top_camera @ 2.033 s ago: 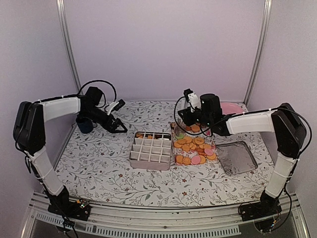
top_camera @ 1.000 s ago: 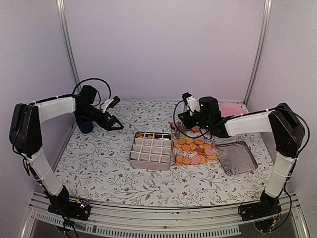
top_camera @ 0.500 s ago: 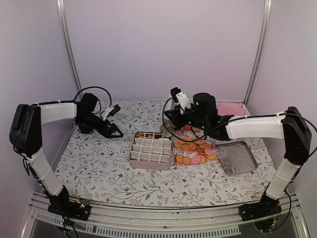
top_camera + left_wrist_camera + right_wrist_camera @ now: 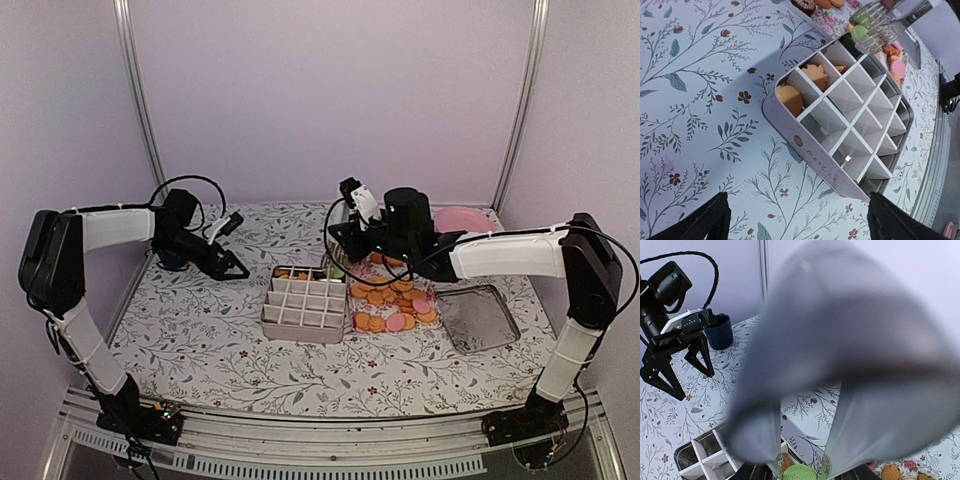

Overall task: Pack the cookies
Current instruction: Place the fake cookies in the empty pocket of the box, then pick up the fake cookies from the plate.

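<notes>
Left of the cookies (image 4: 386, 297), the box (image 4: 300, 331).

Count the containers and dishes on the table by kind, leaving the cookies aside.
divided box: 1
metal tray: 1
pink plate: 1
dark blue cup: 1
flowered tray: 1
Total: 5

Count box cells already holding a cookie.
3, all in the back row: corner cell, the next, the third. The right gripper and its green cookie cover the row's end; another may hide there.
</notes>
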